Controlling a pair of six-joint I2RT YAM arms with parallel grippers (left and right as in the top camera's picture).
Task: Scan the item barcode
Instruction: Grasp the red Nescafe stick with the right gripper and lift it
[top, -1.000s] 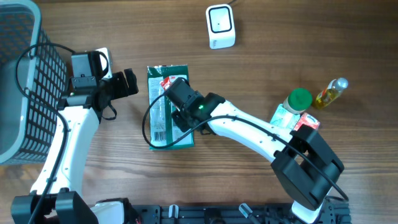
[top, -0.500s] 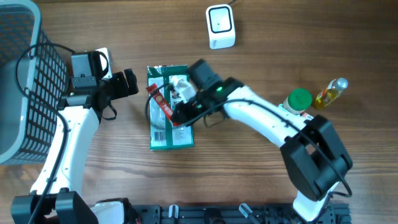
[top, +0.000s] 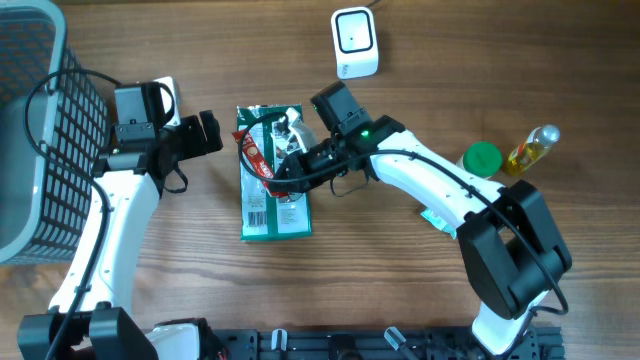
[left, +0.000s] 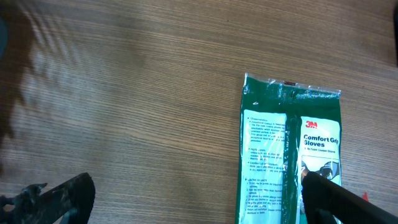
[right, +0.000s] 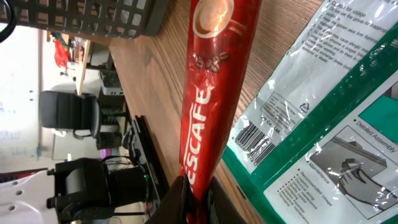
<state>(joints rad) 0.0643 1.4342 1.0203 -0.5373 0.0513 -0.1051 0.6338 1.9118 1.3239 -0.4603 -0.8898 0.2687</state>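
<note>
A red Nescafe stick sachet (top: 254, 155) hangs just above a green 3M gloves pack (top: 272, 200), and my right gripper (top: 283, 176) is shut on its lower end. The right wrist view shows the sachet (right: 208, 93) running up from the pinched jaws of that gripper (right: 193, 200), with the pack's barcode label (right: 252, 138) beside it. The white scanner (top: 355, 42) stands at the far edge. Left of the pack, my left gripper (top: 205, 132) is open and holds nothing. Its wrist view has the pack (left: 289, 155) lying flat by the right fingertip, the gripper (left: 196, 205) over bare wood.
A dark wire basket (top: 40, 120) fills the far left. A green-capped bottle (top: 482, 160) and a small oil bottle (top: 532, 148) stand at the right, next to my right arm. A light carton edge (top: 440, 217) shows under that arm.
My right gripper has come up off the gloves pack with the red sachet in it and turned, the wrist swinging toward the far side. The left arm has not moved.
</note>
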